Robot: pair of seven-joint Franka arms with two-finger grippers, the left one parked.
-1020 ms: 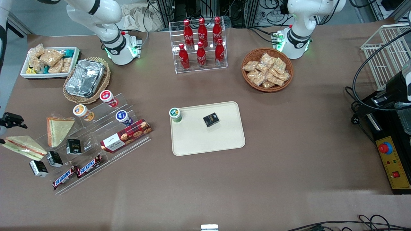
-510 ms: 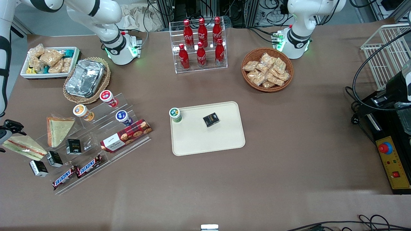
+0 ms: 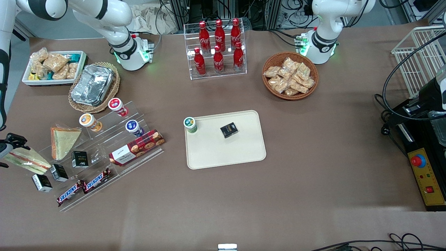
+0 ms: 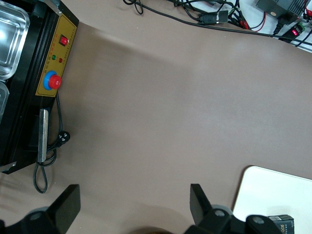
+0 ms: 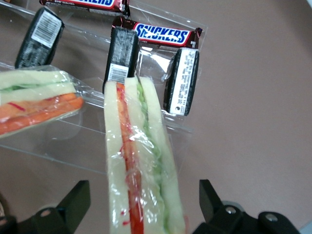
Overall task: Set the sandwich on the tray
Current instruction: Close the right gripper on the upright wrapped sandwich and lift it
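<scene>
Two spread fingers [image 5: 75, 202] of the open end effector [image 5: 141, 207] are seen flanking, without touching, the clear-wrapped wedge sandwich with pink-orange and green filling stripes [image 5: 141, 170], which lies at the working arm's end of the brown tabletop [image 3: 313, 146], well apart from the flat cream-beige rectangular plastic tray [image 3: 223, 151].
</scene>
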